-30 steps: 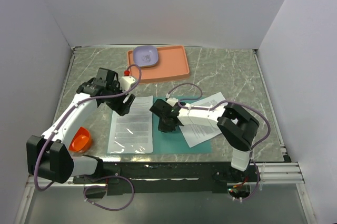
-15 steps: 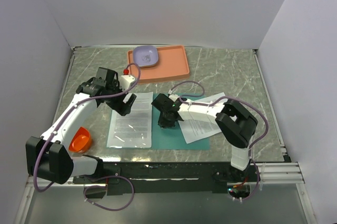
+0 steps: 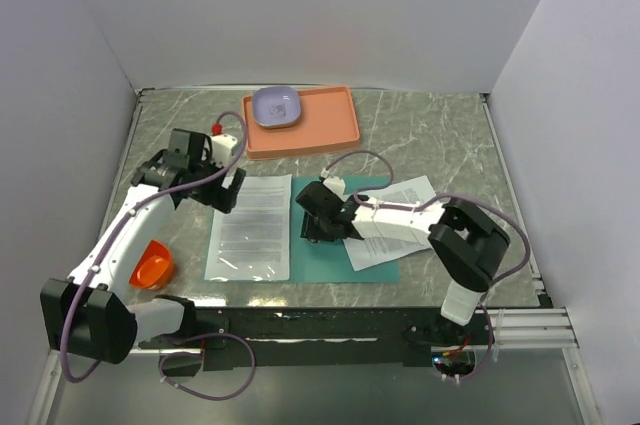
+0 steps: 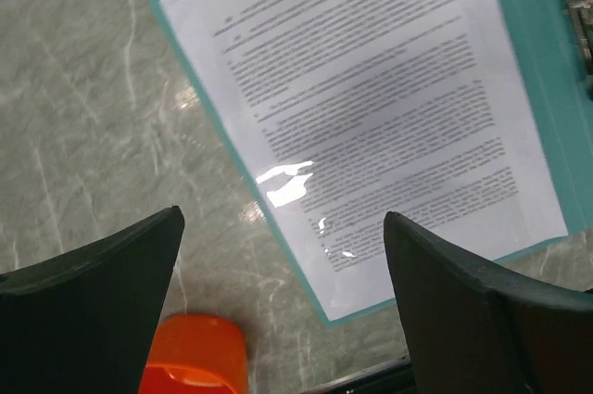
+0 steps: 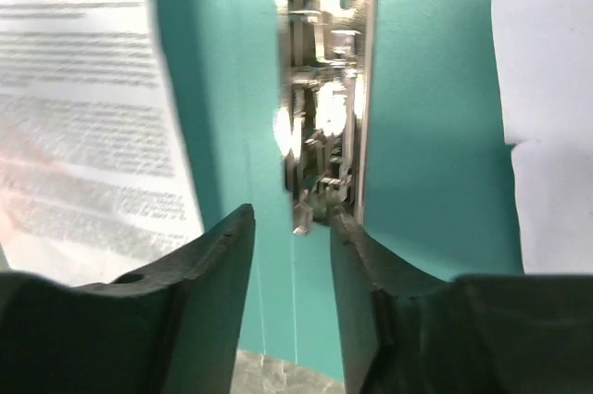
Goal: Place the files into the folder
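The teal folder lies open on the marble table. One printed file lies flat on its left half. More files lie askew on its right half, sticking out past its edge. My left gripper is open and empty above the top left corner of the left file; its wrist view shows that file below the gripper. My right gripper is over the spine, open a narrow way. In its wrist view the gripper has its tips at the lower end of the metal fastener.
An orange-pink tray with a lilac bowl stands at the back. An orange cup sits left of the folder and also shows in the left wrist view. White walls close in both sides.
My left gripper has moved a little to the left, still over the left file. My right gripper stays over the spine, and its elbow has swung a little to the right.
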Robot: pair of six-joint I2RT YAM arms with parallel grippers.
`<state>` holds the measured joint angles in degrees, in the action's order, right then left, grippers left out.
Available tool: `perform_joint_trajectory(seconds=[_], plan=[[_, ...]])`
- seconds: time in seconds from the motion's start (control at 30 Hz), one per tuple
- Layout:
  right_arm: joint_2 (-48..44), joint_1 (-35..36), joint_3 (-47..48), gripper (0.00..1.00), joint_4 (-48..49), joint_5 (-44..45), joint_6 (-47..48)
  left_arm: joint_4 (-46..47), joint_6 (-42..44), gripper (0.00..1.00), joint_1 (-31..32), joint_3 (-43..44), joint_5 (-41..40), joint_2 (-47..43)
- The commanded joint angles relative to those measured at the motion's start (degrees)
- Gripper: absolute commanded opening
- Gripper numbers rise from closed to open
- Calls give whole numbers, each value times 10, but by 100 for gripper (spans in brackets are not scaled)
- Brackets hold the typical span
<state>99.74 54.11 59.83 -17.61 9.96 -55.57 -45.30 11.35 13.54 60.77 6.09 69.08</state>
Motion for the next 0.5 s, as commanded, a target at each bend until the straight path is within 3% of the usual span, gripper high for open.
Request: perform_joint_trajectory(seconds=[0.0,0.03,0.13,0.27,0.33,0.47], plan=[[-68,31,-4,48,44,75,63,-43,-3,96,-55,53,56,16],[-75,34,-9,49,47,82,70,-60,-1,96,-65,64,97,12],[-112,43,-30,52,58,105,90,-40,-3,96,-44,66,102,-37],[-165,43,-72,53,97,99,112,-15,-9,96,55,35,44,-92],[-175,43,-101,53,117,97,116,-2,-25,96,117,29,20,-87],[-205,40,-169,53,208,76,137,34,-86,98,177,21,15,-42]])
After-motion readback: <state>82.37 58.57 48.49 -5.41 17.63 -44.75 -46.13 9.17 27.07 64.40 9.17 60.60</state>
